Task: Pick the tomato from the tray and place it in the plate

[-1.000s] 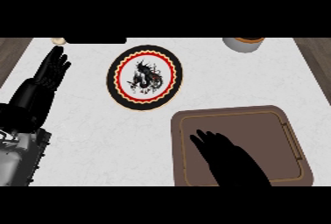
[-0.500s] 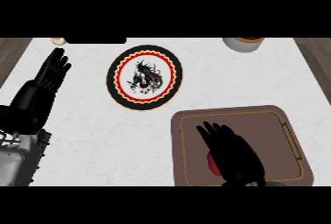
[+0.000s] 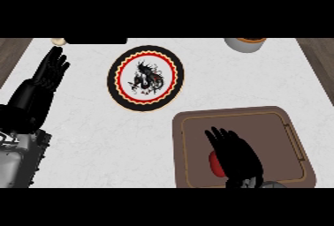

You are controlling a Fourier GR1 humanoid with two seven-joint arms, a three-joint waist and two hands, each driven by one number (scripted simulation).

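A red tomato (image 3: 214, 162) lies in the brown tray (image 3: 195, 128) at the lower right; only its left edge shows. My right hand (image 3: 236, 153) hangs over the tomato with straight fingers pointing away from me and covers most of it. Whether the hand touches the tomato I cannot tell. The plate (image 3: 145, 77), black-rimmed with a red and yellow ring and a dark figure on white, lies to the upper left of the tray. My left hand (image 3: 51, 70) rests open at the far left, fingers up.
A grey cup with an orange inside (image 3: 246, 43) stands at the back right. A small beige object (image 3: 58, 41) and a dark object (image 3: 96, 40) sit at the counter's back edge. Wooden strips border the white counter left and right.
My right hand has moved to the right over the tray, and the tomato's red side has come into view beside it. The left hand has not moved.
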